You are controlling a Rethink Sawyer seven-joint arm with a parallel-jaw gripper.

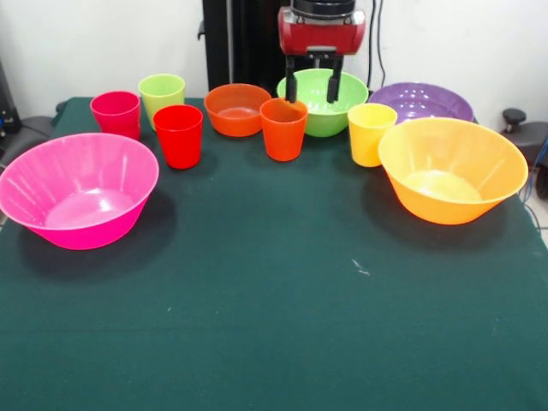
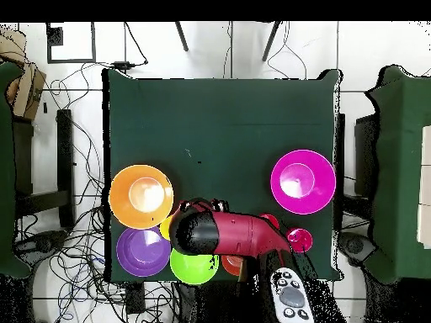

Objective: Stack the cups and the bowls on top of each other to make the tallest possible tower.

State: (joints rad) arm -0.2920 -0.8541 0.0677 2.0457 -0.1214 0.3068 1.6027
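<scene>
1. Pincer [image 1: 312, 88] hung with its two black fingers spread apart, holding nothing, over the table in front of the green bowl [image 1: 330, 110].
2. Orange cup [image 1: 283, 128] stood just behind and below it, on the green surface [image 1: 274, 300].
3. Pink bowl [image 1: 79, 188] and orange-yellow bowl [image 1: 452, 169] sat well apart at either side, unstacked.

The near half of the green table [image 1: 274, 325] is bare, so a gripper can move there easily. The far side is crowded: cups stand close together between the pink bowl [image 1: 79, 190] and the orange-yellow bowl [image 1: 452, 169].
</scene>
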